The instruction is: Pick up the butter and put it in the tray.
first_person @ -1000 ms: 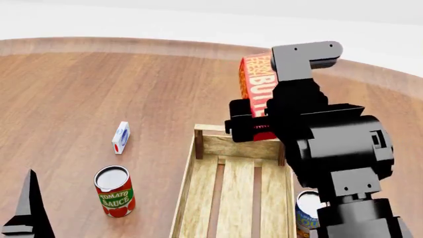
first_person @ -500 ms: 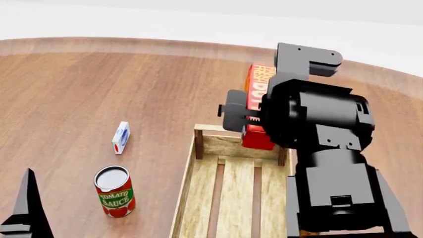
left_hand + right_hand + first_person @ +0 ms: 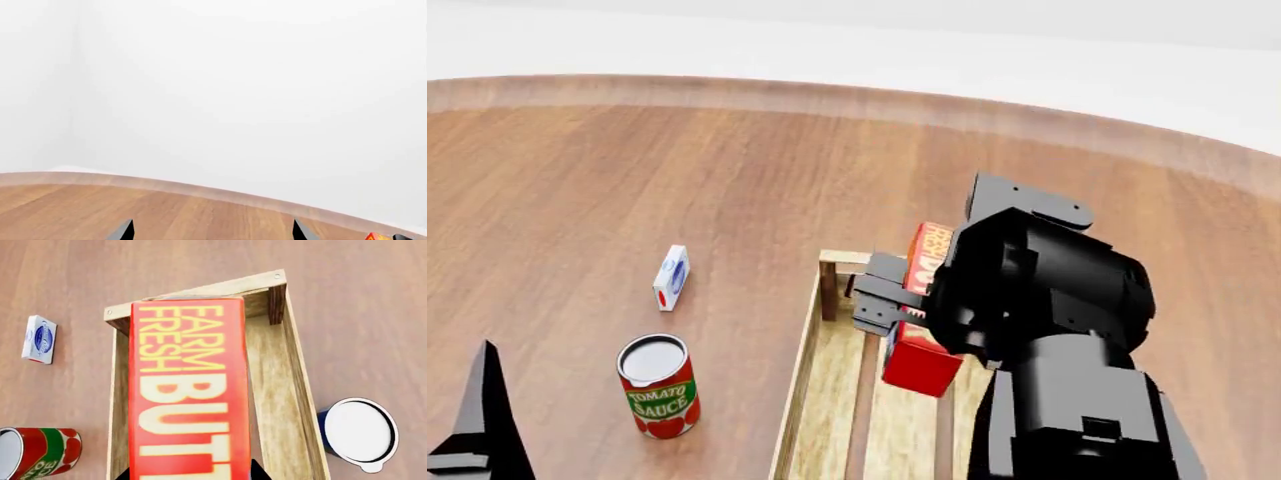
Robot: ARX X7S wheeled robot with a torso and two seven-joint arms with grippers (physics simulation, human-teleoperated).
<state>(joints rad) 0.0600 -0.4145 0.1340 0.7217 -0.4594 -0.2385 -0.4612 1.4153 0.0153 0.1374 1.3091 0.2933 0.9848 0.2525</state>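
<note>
Grasping the butter (image 3: 918,340) in its clenched fingers, the right gripper (image 3: 888,305) holds it tilted above the tray's (image 3: 805,370) far end, while the left gripper's (image 3: 212,231) fingers stand released over the wooden surface (image 3: 627,180).

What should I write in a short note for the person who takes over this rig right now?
Right gripper: shut on the butter, held above the far end of the tray.
Left gripper: jaws open, empty, low at the left.
Done: butter picked up and brought over the tray.
Left: lower it onto the slats, open, withdraw.
Nearby: tomato sauce can, small white carton, a second can.
</note>
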